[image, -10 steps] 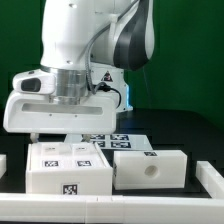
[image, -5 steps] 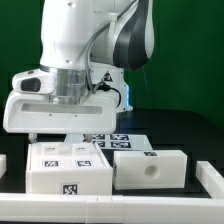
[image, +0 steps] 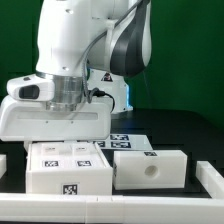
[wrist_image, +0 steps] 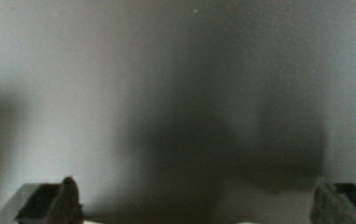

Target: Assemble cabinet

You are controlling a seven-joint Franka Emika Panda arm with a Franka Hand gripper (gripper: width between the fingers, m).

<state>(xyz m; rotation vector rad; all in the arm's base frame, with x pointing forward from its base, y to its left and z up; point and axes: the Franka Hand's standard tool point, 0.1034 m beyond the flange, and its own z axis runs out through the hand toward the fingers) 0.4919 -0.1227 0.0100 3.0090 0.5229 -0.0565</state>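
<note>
Two white cabinet pieces stand side by side on the black table. The left cabinet box carries several marker tags on its top and front. The right cabinet box has a round hole in its front face and a tag on top. My hand hangs right over the back of the left box, and its fingers are hidden in the exterior view. In the wrist view my gripper is open, with the two dark fingertips far apart. Between them I see only a blurred grey surface very close.
The marker board lies flat behind the two boxes. White rails sit at the exterior view's left edge and right edge. A green wall closes the back.
My hand has dropped lower onto the left box and shifted a little toward the exterior view's left. The boxes have not moved.
</note>
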